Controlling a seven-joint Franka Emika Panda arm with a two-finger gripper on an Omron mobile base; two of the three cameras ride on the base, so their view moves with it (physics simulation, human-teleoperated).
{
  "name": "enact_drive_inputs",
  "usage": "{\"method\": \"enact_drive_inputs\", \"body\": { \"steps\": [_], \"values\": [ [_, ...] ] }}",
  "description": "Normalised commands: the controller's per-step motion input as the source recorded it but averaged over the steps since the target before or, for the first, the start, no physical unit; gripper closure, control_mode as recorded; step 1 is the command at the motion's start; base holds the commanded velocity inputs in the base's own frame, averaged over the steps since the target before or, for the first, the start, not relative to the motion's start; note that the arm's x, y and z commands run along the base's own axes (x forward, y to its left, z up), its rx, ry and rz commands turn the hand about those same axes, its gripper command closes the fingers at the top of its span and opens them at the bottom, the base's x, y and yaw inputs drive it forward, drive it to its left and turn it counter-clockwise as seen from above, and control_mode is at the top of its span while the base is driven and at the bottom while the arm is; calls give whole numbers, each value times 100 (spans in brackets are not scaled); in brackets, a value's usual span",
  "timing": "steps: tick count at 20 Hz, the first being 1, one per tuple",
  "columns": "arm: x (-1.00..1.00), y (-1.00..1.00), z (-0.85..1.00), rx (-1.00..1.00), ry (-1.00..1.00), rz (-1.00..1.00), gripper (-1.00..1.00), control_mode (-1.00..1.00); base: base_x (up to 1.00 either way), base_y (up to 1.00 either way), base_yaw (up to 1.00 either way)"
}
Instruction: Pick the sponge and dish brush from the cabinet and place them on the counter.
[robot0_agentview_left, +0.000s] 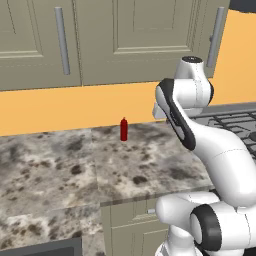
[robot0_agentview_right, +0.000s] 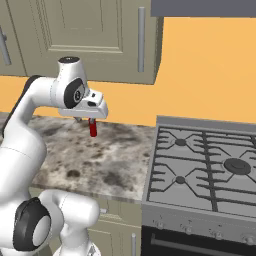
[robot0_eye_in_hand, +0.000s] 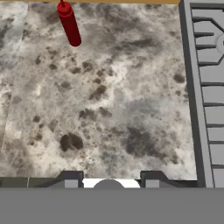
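My gripper (robot0_eye_in_hand: 111, 178) hangs above the counter (robot0_agentview_left: 55, 165) and points down at bare stone. Its two fingertips (robot0_eye_in_hand: 71, 178) stand apart with a clear gap between them, and nothing sits in that gap: the jaws are spread and empty.

The cabinet (robot0_agentview_left: 140, 35) lies up and away from the gripper, on the wall above the orange backsplash. Its panelled doors are closed, so I cannot tell where the sponge and dish brush lie inside, nor which way the brush handle runs.

The relation that governs the coming move is vertical: the gripper faces downward, while the bar handle (robot0_agentview_left: 61, 41) stands upright on the door above and behind it. I judge that the hand must rise and turn toward the wall before any pull on a door.

A red bottle (robot0_agentview_left: 123, 129) stands upright near the backsplash, well apart from the fingertips. The stove top (robot0_agentview_right: 205, 170) borders the counter on the right.
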Motion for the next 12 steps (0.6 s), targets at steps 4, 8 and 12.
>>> {"method": "enact_drive_inputs", "body": {
  "steps": [4,8,12],
  "values": [
    [-5,5,0,0,0,0,-100,-100,0,0,0],
    [-5,-3,0,1,-5,0,-100,-100,0,0,0],
    [-27,-31,3,5,-24,0,-100,-100,0,0,0]
  ]
}}
